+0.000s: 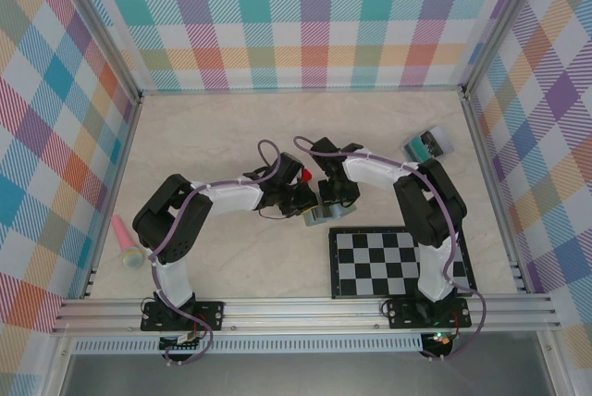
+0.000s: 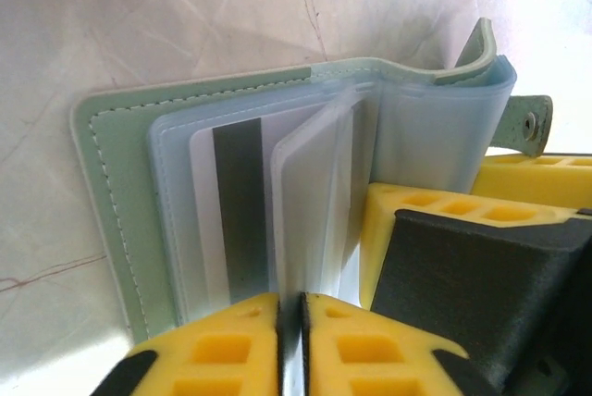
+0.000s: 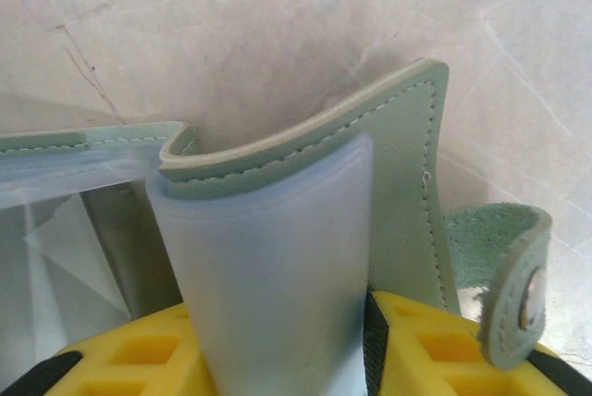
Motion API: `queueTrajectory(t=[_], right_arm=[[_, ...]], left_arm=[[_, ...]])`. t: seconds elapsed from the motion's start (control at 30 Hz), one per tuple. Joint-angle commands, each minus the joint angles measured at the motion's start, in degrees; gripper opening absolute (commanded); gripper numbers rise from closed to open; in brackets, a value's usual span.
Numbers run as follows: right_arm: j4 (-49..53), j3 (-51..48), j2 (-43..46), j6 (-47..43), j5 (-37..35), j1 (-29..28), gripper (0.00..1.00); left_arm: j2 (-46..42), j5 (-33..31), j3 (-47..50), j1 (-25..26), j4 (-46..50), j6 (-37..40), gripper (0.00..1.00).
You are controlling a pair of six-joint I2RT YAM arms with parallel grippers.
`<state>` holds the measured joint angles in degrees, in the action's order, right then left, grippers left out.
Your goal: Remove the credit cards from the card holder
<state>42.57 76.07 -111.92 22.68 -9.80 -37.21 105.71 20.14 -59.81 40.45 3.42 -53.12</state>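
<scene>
Pale marble-look tabletop (image 1: 231, 137) inside plaid walls carries the work. The card holder (image 1: 324, 216) lies open near the middle, just beside the far left corner of the checkerboard (image 1: 393, 262). On the left, the left gripper (image 2: 294, 331) has its yellow pads pressed together on a thin upright leaf (image 2: 310, 202) rising from the blue-grey sleeves; whether that is a bare card or a frosted pocket I cannot tell. Beside the leaf, a striped card (image 2: 238, 211) sits flat in its pocket. To the right, the right gripper (image 3: 282, 345) clamps the card holder's curled right panel, pinning it. A good pull, I judge, runs slowly and straight along the pocket's opening while the right arm holds firm. If the sleeve lifts with the pull, the pinch has caught plastic and should be retaken on the card edge alone.
</scene>
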Motion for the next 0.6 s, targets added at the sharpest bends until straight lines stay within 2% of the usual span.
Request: queueTrajectory(t=[0.0, 0.17, 0.3, 0.57], right_arm=[[1.75, -2.02, -0.82, 0.31, 5.93, -0.67, 0.41], [1.85, -1.57, 4.29, 0.52, 6.33, -0.58, 0.51], [1.32, -1.6, 10.36, 1.31, 6.83, -0.5, 0.61], [-3.06, -5.15, 21.91, 2.44, 7.51, -0.41, 0.71]], left_arm=[[-0.37, -0.15, 0.57, 0.73, 0.04, 0.49, 0.08], [-2.07, -4.58, -1.61, 0.72, 10.23, 4.56, 0.01], [-4.74, -9.53, -2.85, 0.68, 19.76, 8.4, 0.0], [-8.44, -13.2, -2.85, 0.44, 24.79, 10.54, 0.0]])
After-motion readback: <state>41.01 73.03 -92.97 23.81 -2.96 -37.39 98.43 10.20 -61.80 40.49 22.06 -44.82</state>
